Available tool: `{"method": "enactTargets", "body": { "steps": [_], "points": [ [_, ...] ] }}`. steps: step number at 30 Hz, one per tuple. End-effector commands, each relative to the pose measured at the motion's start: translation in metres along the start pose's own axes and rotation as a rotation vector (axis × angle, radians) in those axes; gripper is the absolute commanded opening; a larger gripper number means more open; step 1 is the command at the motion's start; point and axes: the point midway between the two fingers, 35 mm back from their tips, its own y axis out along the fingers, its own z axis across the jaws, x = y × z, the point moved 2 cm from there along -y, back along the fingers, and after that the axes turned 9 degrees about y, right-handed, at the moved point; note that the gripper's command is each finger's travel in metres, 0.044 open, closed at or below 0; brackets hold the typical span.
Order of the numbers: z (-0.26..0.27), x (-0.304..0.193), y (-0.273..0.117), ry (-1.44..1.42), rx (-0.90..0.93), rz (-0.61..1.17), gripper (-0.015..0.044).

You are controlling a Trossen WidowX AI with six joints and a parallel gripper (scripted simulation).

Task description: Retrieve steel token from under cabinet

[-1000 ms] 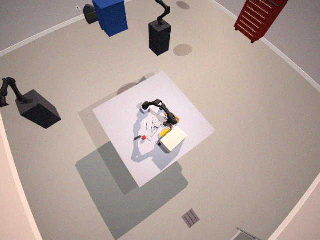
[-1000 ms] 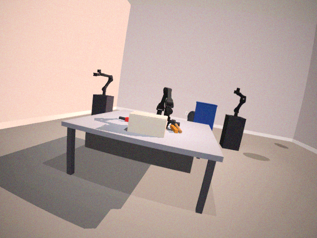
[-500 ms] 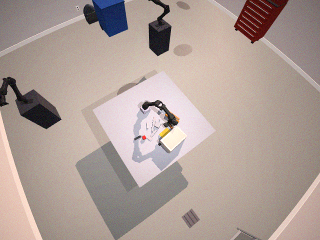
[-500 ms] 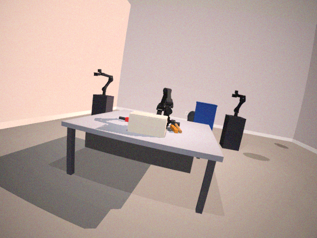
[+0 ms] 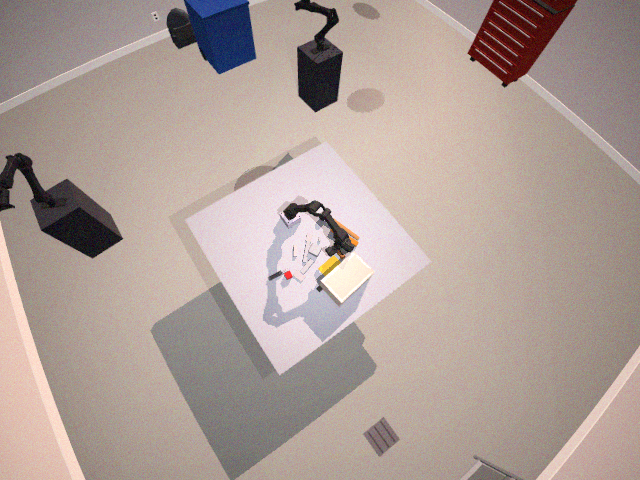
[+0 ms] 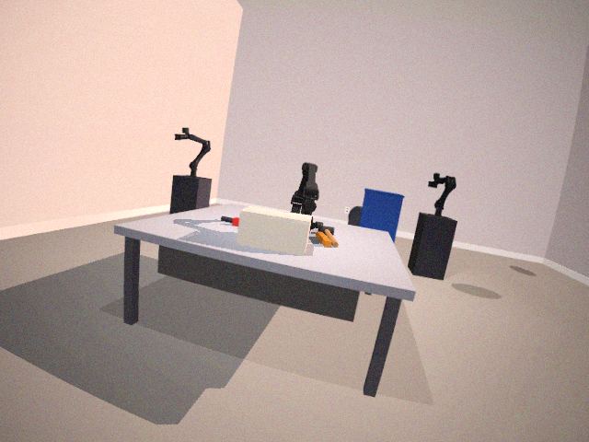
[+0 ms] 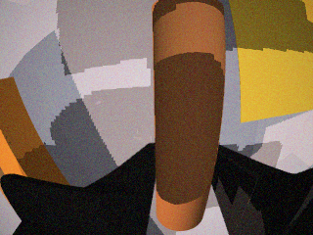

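Token hidden from view; hand [image 5: 340,251] [image 6: 324,228] [image 7: 187,168] near cabinet [image 5: 347,279] [image 6: 273,230].

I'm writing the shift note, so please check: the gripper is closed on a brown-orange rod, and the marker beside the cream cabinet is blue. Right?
Not quite: the marker beside the cream cabinet is yellow, as the top view shows. The gripper is indeed closed on a brown-orange rod.

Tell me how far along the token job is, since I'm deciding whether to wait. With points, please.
Done: the black gripper [image 5: 338,254] [image 7: 186,181] grips an orange-brown cylindrical rod [image 7: 190,108], presumably the tool. In hand: that rod, near the cream box-shaped cabinet [image 5: 347,279] [image 6: 273,230]. Left: apparently the retrieval, with no token discernible, then releasing and withdrawing.
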Motion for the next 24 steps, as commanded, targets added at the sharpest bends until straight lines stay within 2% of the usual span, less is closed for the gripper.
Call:
{"method": "enactTargets", "body": {
  "steps": [1, 24],
  "points": [
    [-0.009, 0.002, 0.001, 0.005, -0.009, -0.005, 0.0],
    [-0.021, 0.003, 0.001, 0.005, -0.01, -0.005, 0.0]
  ]
}}
